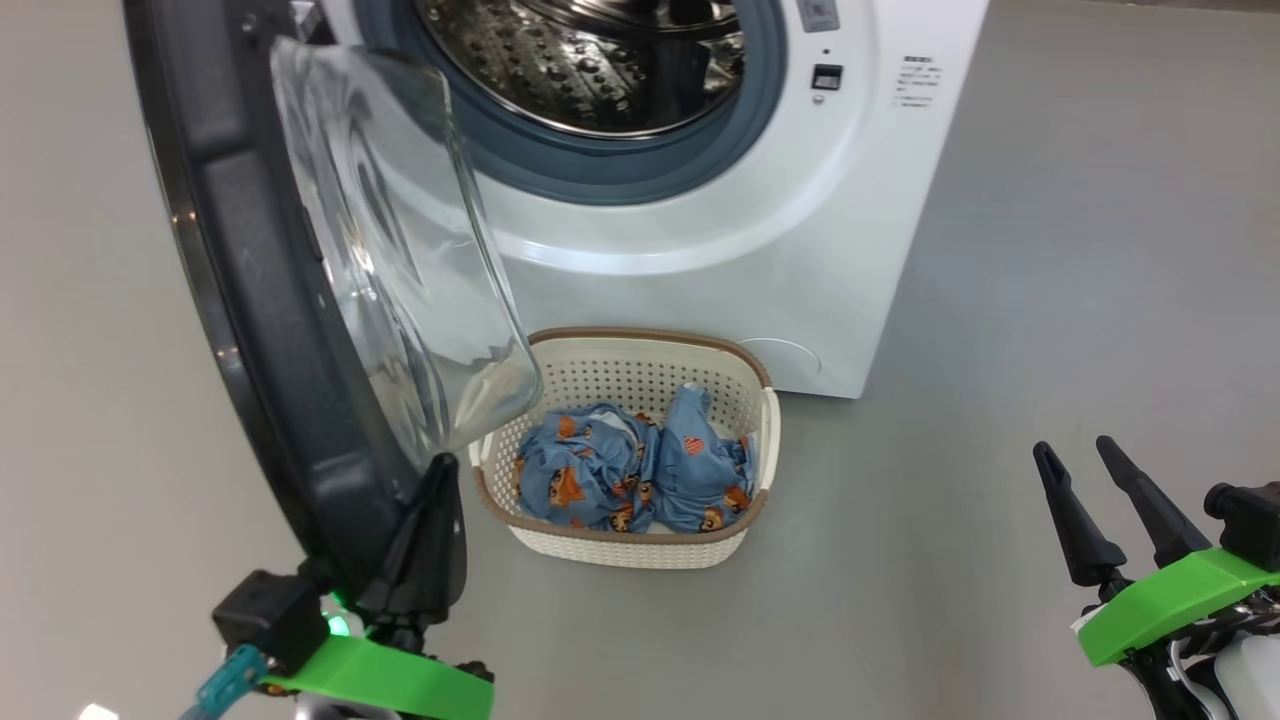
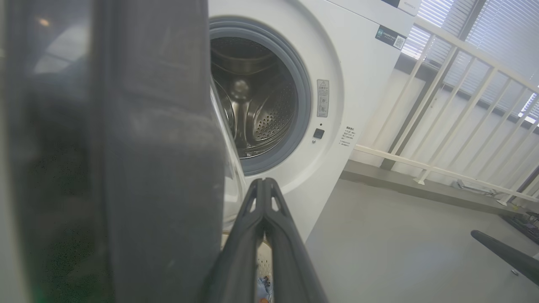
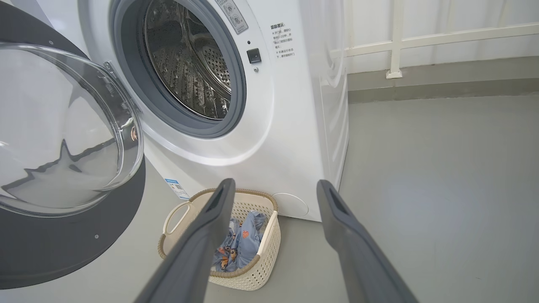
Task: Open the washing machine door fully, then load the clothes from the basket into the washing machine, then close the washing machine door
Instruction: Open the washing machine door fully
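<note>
The washing machine (image 1: 700, 250) is the biggest thing before me, a white box on the grey floor (image 1: 1050, 280) at 12 o'clock in my head view. Its steel drum (image 1: 600, 60) is bare and ringed by a grey-blue gasket (image 1: 620, 170). A white railing (image 3: 396, 42) stands behind it at 1 o'clock in my right wrist view. Next in size is the door (image 1: 250, 330), swung out on its hinge at 10 o'clock. Its black rim is turned almost edge-on to me and its glass bowl (image 1: 400, 260) bulges toward 3 o'clock, overhanging the basket's far-left corner. The basket (image 1: 640, 340) sits on the floor just in front of the machine, near the middle of my head view, at 6 o'clock from the drum. My left hand (image 1: 440, 470) is at 7 o'clock, its 2 fingers (image 2: 242, 248) pressed together on nothing. Their tips are right against the door's lower rim, though I cannot tell whether they touch it. My right hand (image 1: 1075, 447) is at 4 o'clock, well apart from everything, its 2 fingers (image 3: 202, 244) spread wide and empty. The clothes (image 1: 620, 470) lie bunched in the basket's bottom, light blue with orange bears. A small red patch (image 1: 693, 445) shows on the garment toward 3 o'clock.
</note>
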Available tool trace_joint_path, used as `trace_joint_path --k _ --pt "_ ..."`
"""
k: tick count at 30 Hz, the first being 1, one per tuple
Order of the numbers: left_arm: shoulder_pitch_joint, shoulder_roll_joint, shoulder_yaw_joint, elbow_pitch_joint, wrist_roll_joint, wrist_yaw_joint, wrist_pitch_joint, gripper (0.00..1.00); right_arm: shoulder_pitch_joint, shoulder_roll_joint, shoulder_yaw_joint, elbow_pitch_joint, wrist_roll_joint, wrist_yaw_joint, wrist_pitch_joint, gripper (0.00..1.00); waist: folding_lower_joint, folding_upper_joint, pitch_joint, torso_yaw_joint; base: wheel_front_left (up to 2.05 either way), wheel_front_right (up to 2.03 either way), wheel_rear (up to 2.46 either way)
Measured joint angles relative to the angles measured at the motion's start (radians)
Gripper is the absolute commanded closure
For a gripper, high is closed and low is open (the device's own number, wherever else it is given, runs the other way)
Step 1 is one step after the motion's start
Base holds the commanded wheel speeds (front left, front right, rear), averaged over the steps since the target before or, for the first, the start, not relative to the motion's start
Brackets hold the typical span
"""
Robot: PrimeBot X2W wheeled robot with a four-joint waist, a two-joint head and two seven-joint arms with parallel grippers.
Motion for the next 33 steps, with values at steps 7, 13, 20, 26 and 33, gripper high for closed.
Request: trace_joint_path --k 7,13,20,26,33 --pt "0.016 0.003 0.049 -0.015 0.017 0.009 0.0 1.0 0.0 -0.003 0.004 -0.001 0.0 0.0 0.0 0.0 0.0 0.0 -0.002 0.035 0.0 0.0 0.0" --pt "0.019 0.003 0.095 -0.02 0.034 0.017 0.0 1.0 0.0 -0.005 0.011 -0.001 0.0 0.0 0.0 0.0 0.0001 0.0 -0.004 0.062 0.0 0.0 0.0" --pt "0.028 0.006 0.146 -0.019 0.048 0.019 0.0 1.0 0.0 -0.005 0.019 -0.001 0.0 0.0 0.0 0.0 0.0 0.0 -0.013 0.082 0.0 0.0 0.0" --pt "0.028 0.021 0.196 -0.007 0.052 0.026 0.0 1.0 0.0 -0.006 0.028 -0.001 0.0 0.0 0.0 0.0 0.0 0.0 -0.014 0.095 0.0 0.0 0.0" --pt "-0.013 0.036 0.252 0.05 0.059 0.026 0.0 1.0 0.0 -0.015 0.032 -0.001 0.001 0.0 0.0 0.0 0.0001 0.0 0.001 0.106 0.0 0.0 0.0"
